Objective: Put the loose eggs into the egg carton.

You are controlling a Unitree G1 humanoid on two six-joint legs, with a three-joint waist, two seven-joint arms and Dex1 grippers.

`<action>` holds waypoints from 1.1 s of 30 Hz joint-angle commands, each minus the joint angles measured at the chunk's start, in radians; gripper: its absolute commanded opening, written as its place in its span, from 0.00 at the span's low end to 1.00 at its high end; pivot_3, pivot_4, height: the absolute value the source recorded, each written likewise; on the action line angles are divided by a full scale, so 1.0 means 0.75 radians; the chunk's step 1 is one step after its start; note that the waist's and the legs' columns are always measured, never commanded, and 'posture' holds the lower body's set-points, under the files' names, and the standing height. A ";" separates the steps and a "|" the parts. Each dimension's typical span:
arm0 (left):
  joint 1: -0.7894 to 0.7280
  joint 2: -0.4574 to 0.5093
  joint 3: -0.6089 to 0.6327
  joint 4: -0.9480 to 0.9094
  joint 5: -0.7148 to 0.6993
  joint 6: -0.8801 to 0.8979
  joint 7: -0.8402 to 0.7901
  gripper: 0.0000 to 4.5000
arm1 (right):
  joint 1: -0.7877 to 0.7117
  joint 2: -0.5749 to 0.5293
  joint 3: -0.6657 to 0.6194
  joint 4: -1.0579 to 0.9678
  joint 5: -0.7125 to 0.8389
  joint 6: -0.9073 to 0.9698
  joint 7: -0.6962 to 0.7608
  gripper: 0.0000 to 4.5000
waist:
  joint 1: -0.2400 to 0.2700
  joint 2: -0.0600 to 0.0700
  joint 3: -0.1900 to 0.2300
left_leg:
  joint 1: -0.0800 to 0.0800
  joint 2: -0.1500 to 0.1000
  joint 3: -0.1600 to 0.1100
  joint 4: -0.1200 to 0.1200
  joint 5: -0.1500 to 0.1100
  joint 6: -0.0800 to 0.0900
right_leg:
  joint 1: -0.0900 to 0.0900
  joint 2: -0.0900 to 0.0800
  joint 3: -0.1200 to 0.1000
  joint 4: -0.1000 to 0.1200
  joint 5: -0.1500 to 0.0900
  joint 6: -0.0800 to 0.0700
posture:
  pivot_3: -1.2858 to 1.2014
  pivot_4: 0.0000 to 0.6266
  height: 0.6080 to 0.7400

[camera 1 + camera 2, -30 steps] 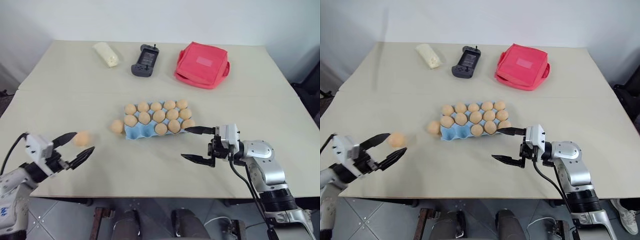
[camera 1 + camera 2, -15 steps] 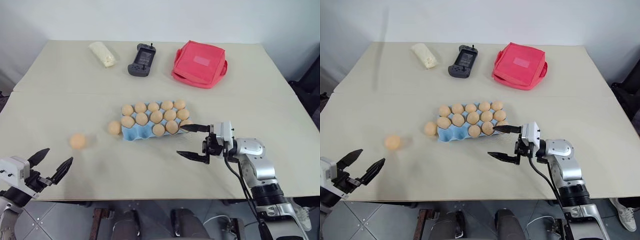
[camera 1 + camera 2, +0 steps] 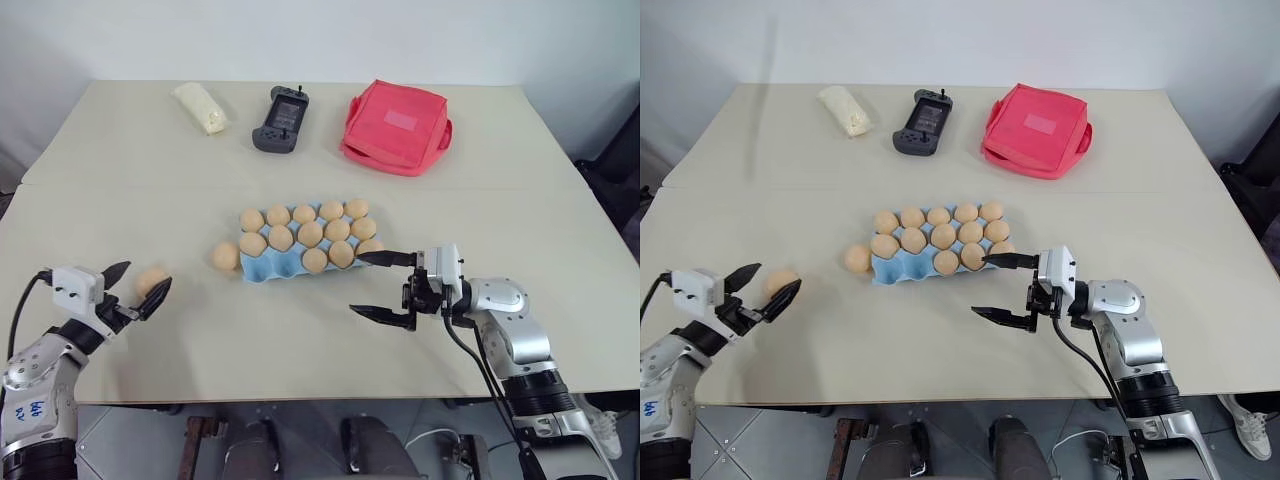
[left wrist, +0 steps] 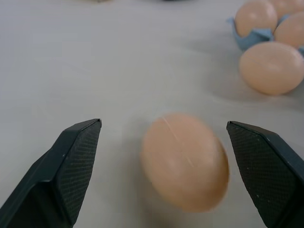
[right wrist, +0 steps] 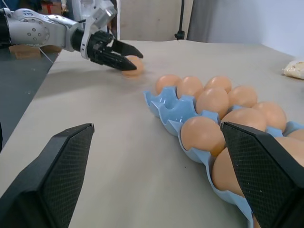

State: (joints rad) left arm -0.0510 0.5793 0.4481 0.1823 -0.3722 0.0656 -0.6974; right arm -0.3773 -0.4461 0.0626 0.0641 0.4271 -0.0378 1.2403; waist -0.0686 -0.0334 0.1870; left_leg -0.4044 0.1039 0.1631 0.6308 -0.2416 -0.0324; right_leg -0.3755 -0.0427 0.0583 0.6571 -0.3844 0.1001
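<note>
Two loose eggs remain on the tabletop (image 3: 330,350). In the left eye view, the near egg (image 3: 150,280) lies between the open fingers of the left tool (image 3: 135,286); half a second ago that tool sat low at the tabletop's near edge, well short of the egg. It has since advanced to bracket the egg, so the grasp is set up but not yet made. The far egg (image 3: 226,256) rests just beside the left end of the carton (image 3: 262,266), whose cups appear mostly filled.

In the right eye view, the right tool (image 3: 998,290) has held its place near the carton's right end, fingers wide apart and empty, pointing toward the robot's left.

In the left wrist view, the near egg (image 4: 185,161) sits between the two pads (image 4: 78,156), touching neither.

In the right wrist view, the left tool (image 5: 124,59) reaches level across the tabletop, straddling the near egg (image 5: 133,66).
</note>
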 commanded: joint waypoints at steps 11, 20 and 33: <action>-0.048 0.008 -0.047 -0.179 -0.141 0.030 -0.114 0.51 | 0.029 -0.016 -0.016 -0.092 0.010 0.021 -0.050 1.00 | -0.012 0.000 0.000 | 0.000 -0.001 0.000 0.002 0.001 0.001 | 0.000 0.000 0.000 0.003 0.000 0.000 | 0.52 0.24 1.00; -0.374 -0.078 -0.451 -0.282 -0.058 0.142 -0.187 0.51 | 0.008 -0.011 -0.034 -0.052 -0.012 -0.014 -0.099 1.00 | 0.017 0.000 0.000 | 0.000 -0.005 0.000 0.004 0.005 0.003 | 0.002 0.004 0.001 0.004 0.002 0.003 | 0.52 0.24 1.00; -0.624 -0.187 -0.628 0.076 0.086 0.026 -0.272 0.61 | 0.048 -0.013 -0.045 -0.132 -0.007 -0.012 -0.193 1.00 | 0.014 0.000 0.000 | 0.000 -0.001 0.002 0.008 0.006 0.001 | 0.000 0.010 0.005 0.005 0.002 0.004 | 0.52 0.24 1.00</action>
State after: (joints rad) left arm -0.5045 0.4464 -0.0206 0.2417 -0.3130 0.1118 -0.8916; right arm -0.3434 -0.4516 0.0540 0.0035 0.4071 -0.0389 1.1056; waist -0.0578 -0.0333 0.1871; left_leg -0.4046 0.1031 0.1648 0.6369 -0.2372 -0.0315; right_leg -0.3753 -0.0355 0.0623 0.6606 -0.3828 0.1031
